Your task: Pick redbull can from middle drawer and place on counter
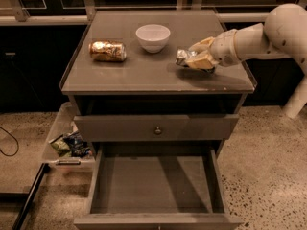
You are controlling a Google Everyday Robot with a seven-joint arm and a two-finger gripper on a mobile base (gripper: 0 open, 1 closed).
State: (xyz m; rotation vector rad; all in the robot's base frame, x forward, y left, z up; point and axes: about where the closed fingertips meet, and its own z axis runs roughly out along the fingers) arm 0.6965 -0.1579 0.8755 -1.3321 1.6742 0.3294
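One move remains: the tool (195,57), clamped around the can (183,56), hangs low over the tabletop's (144,74) right side. Lower it gently until the can settles, clear of the bowl (152,36), then let go.

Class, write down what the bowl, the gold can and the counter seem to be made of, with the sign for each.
The bowl looks like glazed ceramic, perhaps plastic: smooth, white. The gold can is thin metal: shiny, bright glints. The counter seems painted wood or laminate: flat matt grey. The hand, over the counter's right side, grips the redbull can, also shiny metal.
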